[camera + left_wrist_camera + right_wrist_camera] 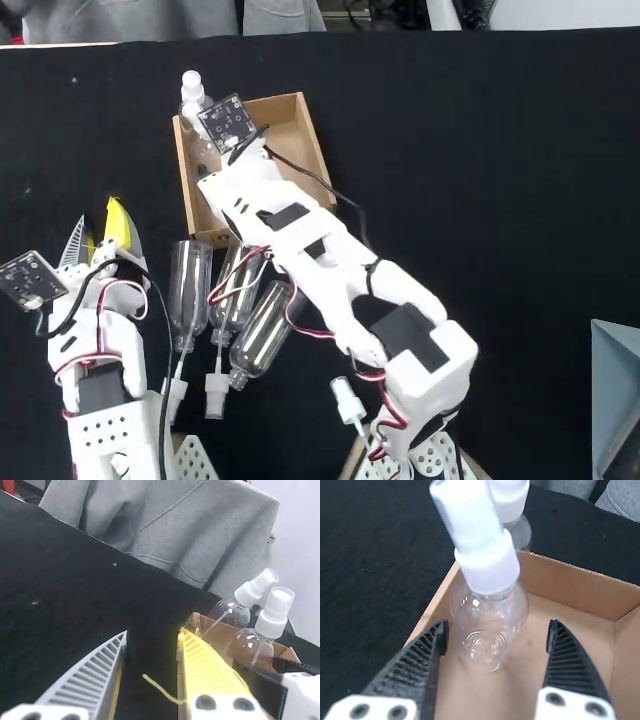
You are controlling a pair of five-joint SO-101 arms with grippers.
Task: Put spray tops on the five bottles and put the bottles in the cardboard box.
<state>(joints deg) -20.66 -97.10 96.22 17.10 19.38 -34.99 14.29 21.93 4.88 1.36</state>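
**Two of five at the box, three on the table**

Progress: you had one clear plastic bottle with a white spray top [485, 590] standing tilted in the far corner of the brown cardboard box [300, 130]. A second capped bottle [512, 510] stood right behind it at that corner. I couldn't tell if that one was inside the wall or just outside it.

Left to do, by my read: three clear plastic bottles [237, 288] lay side by side on the black table cover [480, 150], just beside the box's near wall, necks pointing toward the arm bases. White tops sat at the necks of at least two of them, but I couldn't tell whether they were seated. One loose white spray top [345, 398] lay near the right arm's base. So roughly two-fifths done, and the rest needed capping, or at least checking, then boxing.

Right gripper [497, 625]: your arm was stretched over the box, black fingers spread wide. The tilted bottle sat between them and just ahead, with neither finger touching it.

Left gripper [152, 632]: fingers apart, holding nothing. It sat well apart from the box, to the side of the lying bottles, pointing toward the far edge of the table.
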